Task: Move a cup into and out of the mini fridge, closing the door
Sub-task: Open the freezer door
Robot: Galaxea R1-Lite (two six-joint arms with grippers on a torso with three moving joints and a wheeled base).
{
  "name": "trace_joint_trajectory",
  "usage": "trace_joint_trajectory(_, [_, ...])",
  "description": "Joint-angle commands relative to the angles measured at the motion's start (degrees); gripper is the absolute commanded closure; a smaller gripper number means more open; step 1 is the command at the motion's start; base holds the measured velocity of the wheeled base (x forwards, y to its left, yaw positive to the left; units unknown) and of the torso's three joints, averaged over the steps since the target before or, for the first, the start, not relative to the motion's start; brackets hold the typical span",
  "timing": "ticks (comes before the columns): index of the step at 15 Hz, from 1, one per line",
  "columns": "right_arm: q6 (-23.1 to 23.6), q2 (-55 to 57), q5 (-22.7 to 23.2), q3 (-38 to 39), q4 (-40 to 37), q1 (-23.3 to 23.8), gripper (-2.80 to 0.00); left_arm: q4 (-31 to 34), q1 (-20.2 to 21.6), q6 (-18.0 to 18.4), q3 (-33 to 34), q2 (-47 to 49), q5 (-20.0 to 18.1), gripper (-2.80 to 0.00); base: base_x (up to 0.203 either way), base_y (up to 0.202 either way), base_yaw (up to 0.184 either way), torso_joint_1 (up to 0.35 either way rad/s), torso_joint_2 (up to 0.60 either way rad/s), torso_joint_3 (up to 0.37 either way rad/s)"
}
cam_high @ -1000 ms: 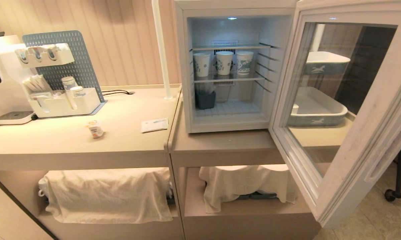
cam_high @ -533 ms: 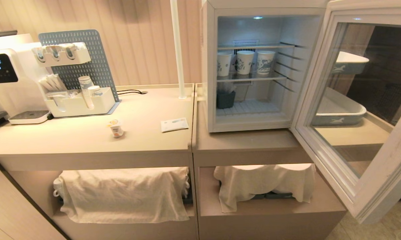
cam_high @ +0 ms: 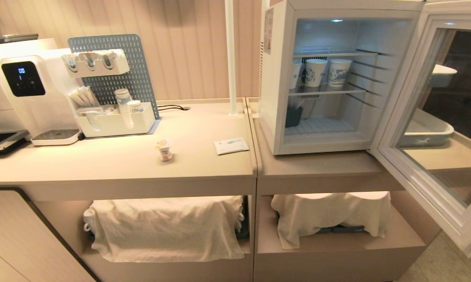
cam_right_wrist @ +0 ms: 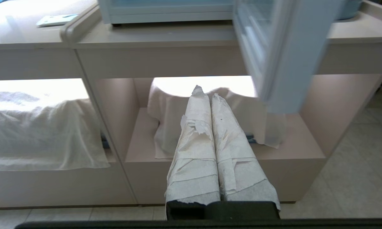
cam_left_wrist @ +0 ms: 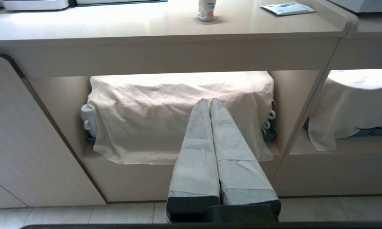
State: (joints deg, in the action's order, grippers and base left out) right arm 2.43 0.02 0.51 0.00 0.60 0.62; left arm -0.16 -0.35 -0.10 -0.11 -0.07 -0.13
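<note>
The cup (cam_high: 165,149) is being seen upright on the counter (cam_high: 114,164), well apart from the mini fridge (cam_high: 276,78) and on that fridge's hinge-free side, with a flat white packet (cam_high: 231,145) lying between cup and fridge. The cup's long axis is being kept vertical, lid uppermost. The door (cam_high: 439,164) is being held wide open, swung away from the cup; paper cups (cam_high: 325,72) are being stored on the fridge's middle wire shelf.

The left gripper (cam_left_wrist: 209,101) is being held low, below the counter edge, pointed at a draped cloth (cam_left_wrist: 146,124); its wrapped fingers are pressed together, with nothing gripped. The cup (cam_left_wrist: 206,11) is being seen above and beyond it, almost in line. The right gripper (cam_right_wrist: 205,92) is likewise being carried closed and empty, below the fridge and just beside the open door's lower corner.

The left arm is being judged the nearer; a lift up to counter height and then forward is being called for.
</note>
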Motion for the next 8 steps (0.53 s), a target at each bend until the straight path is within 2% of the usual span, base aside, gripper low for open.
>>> trace_joint_trajectory(1, [0.0,-0.1,0.0,0.5,0.0,0.0,0.0,0.0,0.0,0.0,0.0,0.1,0.0,0.0,0.0,0.189,0.002,0.006,0.0,0.001])
trace_joint_trajectory(6, [0.0,-0.1,0.0,0.5,0.0,0.0,0.0,0.0,0.0,-0.2,0.0,0.1,0.0,0.0,0.0,0.183,-0.001,0.002,0.0,0.002])
trace_joint_trajectory(8, [0.0,-0.1,0.0,0.5,0.0,0.0,0.0,0.0,0.0,-0.2,0.0,0.1,0.0,0.0,0.0,0.053,0.0,0.002,0.0,0.001])
